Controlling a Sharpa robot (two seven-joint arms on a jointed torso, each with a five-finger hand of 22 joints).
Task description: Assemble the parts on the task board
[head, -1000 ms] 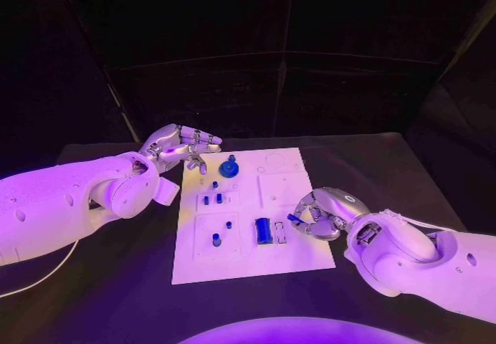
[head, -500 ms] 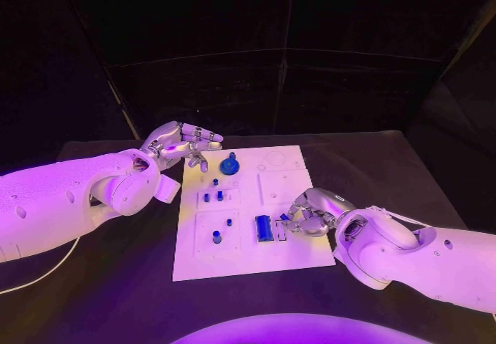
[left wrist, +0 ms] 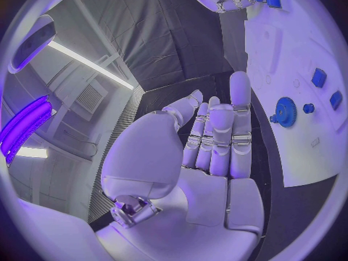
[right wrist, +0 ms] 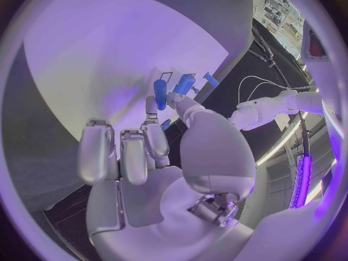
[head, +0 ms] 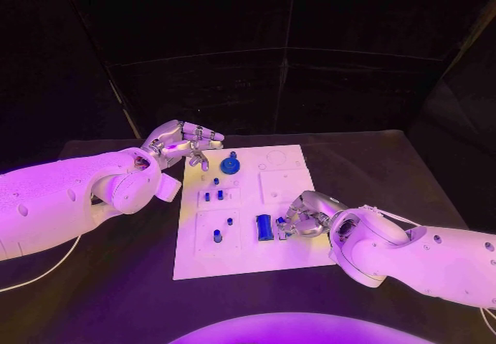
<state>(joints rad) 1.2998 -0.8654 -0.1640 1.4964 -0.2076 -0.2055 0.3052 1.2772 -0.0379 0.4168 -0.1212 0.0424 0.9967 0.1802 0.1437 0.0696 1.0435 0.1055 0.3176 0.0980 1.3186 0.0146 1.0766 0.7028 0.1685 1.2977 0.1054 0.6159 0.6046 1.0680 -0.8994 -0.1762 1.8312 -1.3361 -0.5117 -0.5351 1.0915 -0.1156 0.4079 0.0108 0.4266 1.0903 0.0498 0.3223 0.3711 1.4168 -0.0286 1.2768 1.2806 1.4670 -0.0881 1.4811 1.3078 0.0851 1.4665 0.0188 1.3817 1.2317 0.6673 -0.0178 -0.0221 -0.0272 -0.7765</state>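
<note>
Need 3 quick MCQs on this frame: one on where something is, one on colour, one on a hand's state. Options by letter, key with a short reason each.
1. Where is the right hand?
A. over the near right part of the white board
B. off the table
C. at the board's far left corner

2. What colour is the gear at the board's far end?
A. red
B. blue
C. green

3. The left hand is:
A. holding the gear
B. pressing the board's middle
C. holding nothing, beside the board's far left corner

Key: 1 A, head view shows it there by the long blue block. 2 B, blue in head and left wrist views. 3 C, its palm is bare in the left wrist view.
</note>
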